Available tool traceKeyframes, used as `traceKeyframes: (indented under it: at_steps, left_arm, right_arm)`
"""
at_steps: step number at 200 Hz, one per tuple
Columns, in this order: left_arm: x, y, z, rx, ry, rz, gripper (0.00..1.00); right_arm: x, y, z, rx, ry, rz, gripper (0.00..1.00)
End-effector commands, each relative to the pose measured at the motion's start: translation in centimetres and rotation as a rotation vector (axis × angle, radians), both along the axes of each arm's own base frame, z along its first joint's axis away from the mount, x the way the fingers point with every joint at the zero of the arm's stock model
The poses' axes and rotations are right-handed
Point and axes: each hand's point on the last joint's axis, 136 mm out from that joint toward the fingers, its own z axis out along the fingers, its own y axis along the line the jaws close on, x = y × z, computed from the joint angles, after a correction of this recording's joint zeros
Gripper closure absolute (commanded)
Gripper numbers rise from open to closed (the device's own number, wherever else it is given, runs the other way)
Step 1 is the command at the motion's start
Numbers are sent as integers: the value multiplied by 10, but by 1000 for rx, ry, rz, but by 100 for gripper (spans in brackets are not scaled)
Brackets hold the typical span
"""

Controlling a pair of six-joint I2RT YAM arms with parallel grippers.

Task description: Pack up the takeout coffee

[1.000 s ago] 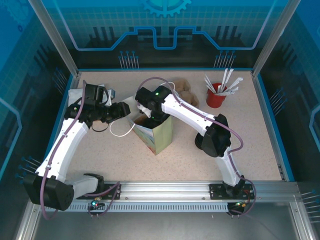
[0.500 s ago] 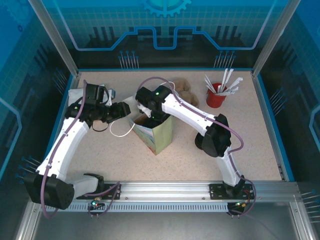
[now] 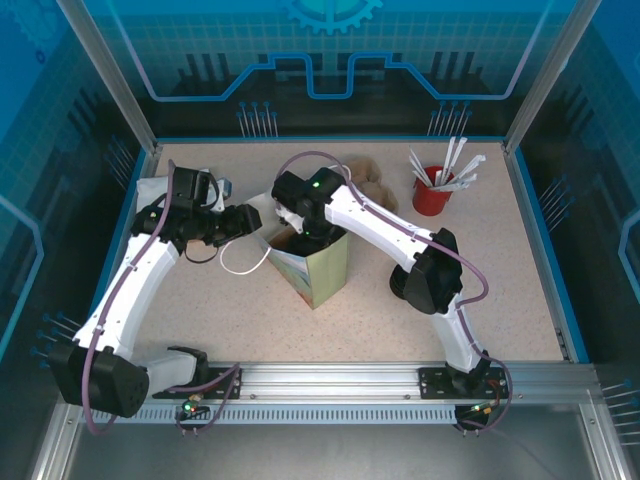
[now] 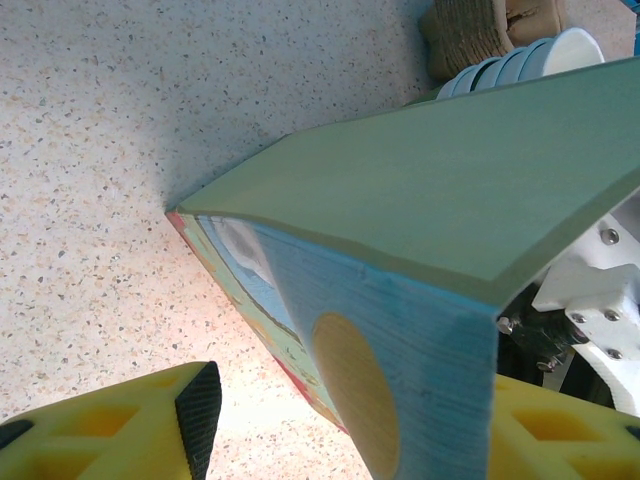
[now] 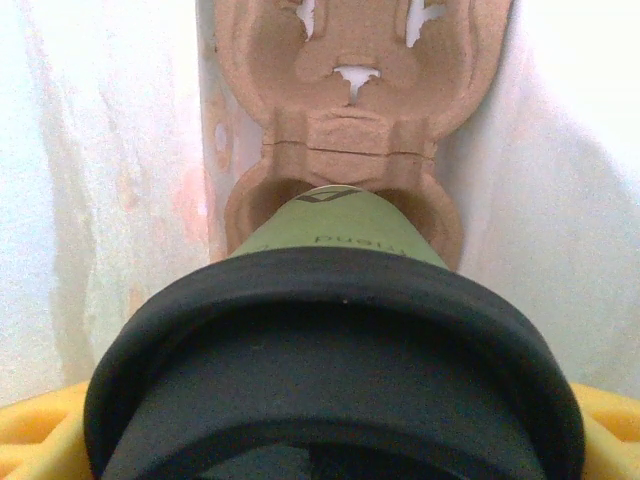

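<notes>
Hardly anything has shifted, bag barely nudged: right gripper grasps the coffee cup inside it, base entering the cardboard carrier socket; left gripper straddles the bag corner, pinch unclear; next, seat cup fully, then release.

- I see the takeout coffee across the lower half of the right wrist frame: an olive-green paper cup with its round black lid on.
- At frame centre, its base sits in a socket of the brown pulp carrier.
</notes>
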Motion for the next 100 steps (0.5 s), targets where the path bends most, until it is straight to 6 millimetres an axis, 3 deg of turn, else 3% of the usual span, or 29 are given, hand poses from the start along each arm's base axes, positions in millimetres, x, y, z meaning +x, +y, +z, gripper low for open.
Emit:
traceKeyframes:
  at_steps: [1,100]
  left_arm:
    - [-4,4,-5,36,26,0,39]
    - [-4,3,-4,32,26,-2,39]
  right_arm:
    - [-4,-13,-10,-49,42,-4,22]
    - [-1,-11,-41,-52,57,-6,22]
